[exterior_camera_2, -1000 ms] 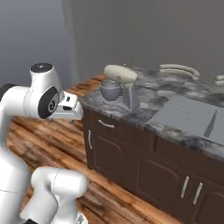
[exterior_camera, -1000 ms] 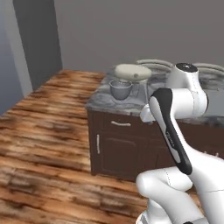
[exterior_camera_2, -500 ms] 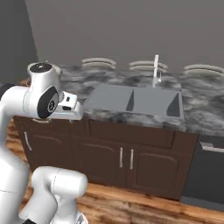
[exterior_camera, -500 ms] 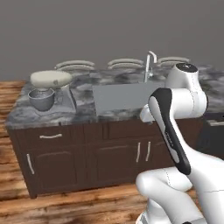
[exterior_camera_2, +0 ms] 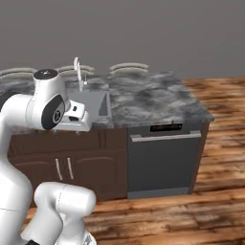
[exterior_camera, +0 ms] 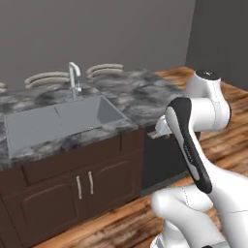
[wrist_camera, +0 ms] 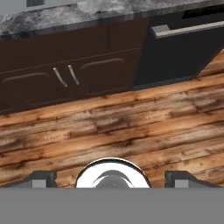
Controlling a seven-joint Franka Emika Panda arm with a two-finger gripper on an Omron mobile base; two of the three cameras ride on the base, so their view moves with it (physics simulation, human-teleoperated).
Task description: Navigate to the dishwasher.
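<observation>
- The pincer [wrist_camera: 112, 179] hangs above the wooden floor [wrist_camera: 131, 131], looking down at it; its two dark finger tips [wrist_camera: 41, 178] stand wide apart with nothing between them.
- The dishwasher [exterior_camera_2: 164, 160] sits ahead of the pincer and off to its right, under the end of the marble counter [exterior_camera_2: 153, 98]. It shows as a nearly black flat front with a thick grey bar handle [exterior_camera_2: 165, 137] along the top. From the hand camera its front fills the upper right corner [wrist_camera: 183, 48].
- Straight ahead of the pincer are two reddish-brown cabinet doors [wrist_camera: 65, 76] with thin silver handles [wrist_camera: 72, 74], touching the dishwasher's left edge.
- Above those doors the sink [exterior_camera: 58, 118] is set into the counter, with a silver faucet [exterior_camera: 74, 77] at its back edge.
- Striped backs of bar stools stand beyond the far edge of the counter, well beyond the pincer.
- Bare floorboards lie between the pincer and the dishwasher front.
- In the left base view the robot's own white and black arm [exterior_camera: 191, 140] crosses in front of the dishwasher [exterior_camera: 162, 160] and hides much of it.
- To the right of the dishwasher the counter ends and open wood floor [exterior_camera_2: 225, 143] runs on.
</observation>
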